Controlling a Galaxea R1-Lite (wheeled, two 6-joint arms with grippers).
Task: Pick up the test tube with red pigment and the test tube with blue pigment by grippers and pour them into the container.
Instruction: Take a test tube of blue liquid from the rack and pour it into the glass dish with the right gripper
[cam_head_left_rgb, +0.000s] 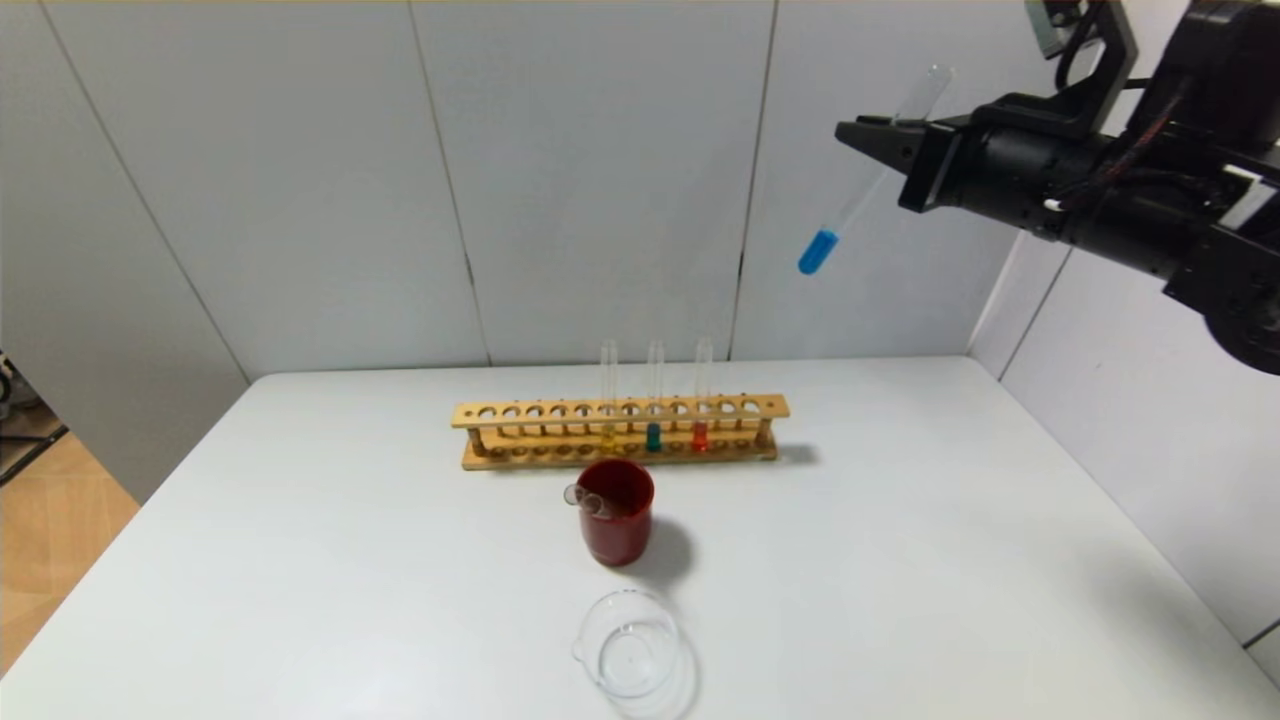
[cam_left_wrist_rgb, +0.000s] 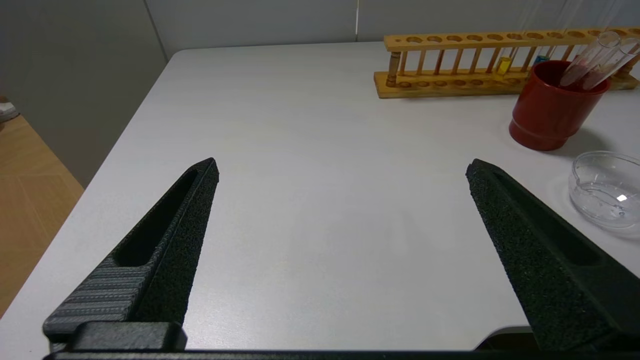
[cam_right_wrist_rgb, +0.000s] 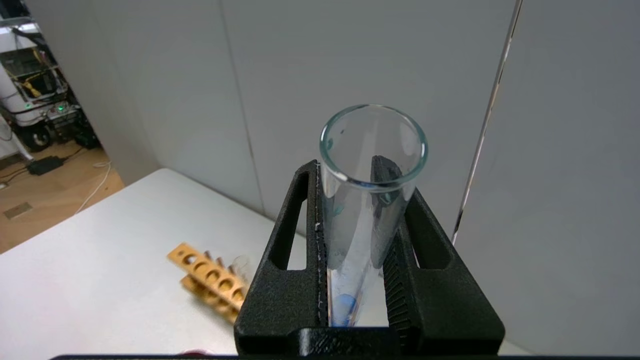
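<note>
My right gripper (cam_head_left_rgb: 882, 138) is high in the air at the upper right, shut on the test tube with blue pigment (cam_head_left_rgb: 818, 250). The tube hangs tilted, with its blue end down and to the left. In the right wrist view the black jaws (cam_right_wrist_rgb: 348, 166) clamp the glass tube (cam_right_wrist_rgb: 371, 200) just below its open mouth. The test tube with red pigment (cam_head_left_rgb: 700, 434) stands upright in the wooden rack (cam_head_left_rgb: 620, 412). The container (cam_head_left_rgb: 628, 642), a clear glass beaker, sits near the table's front edge. My left gripper (cam_left_wrist_rgb: 342, 170) hovers low over the table's left side, open with nothing in it.
A dark red cup (cam_head_left_rgb: 616, 524) holding empty glass tubes stands between the rack and the beaker. The rack also holds a yellowish tube (cam_head_left_rgb: 608, 436) and a teal tube (cam_head_left_rgb: 653, 436). Grey wall panels close off the back and right of the white table (cam_head_left_rgb: 900, 560).
</note>
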